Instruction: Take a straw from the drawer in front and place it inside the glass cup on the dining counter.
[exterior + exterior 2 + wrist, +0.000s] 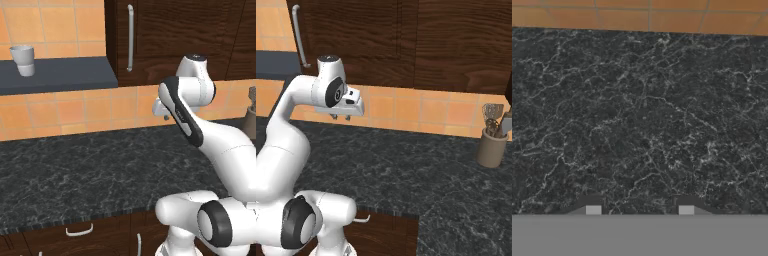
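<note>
My gripper [340,118] hangs above the black speckled counter [75,170], pointing down, near the tiled back wall. In the hand view its two fingertips [592,208] stand apart over bare granite, so the gripper [639,209] is open with nothing between them. From the left base view the gripper [165,117] is partly hidden behind the forearm. The drawer [75,239] sits shut under the counter's front edge; its small silver handle [361,218] shows beside my base. The straw, the dining counter and the glass cup on it are out of view.
A whitish tapered tumbler [23,60] stands on a dark wall shelf [60,75] at upper left. A utensil crock [491,148] sits on the counter at the right. Tall dark cabinet doors with a vertical handle [130,37] hang above the tiles.
</note>
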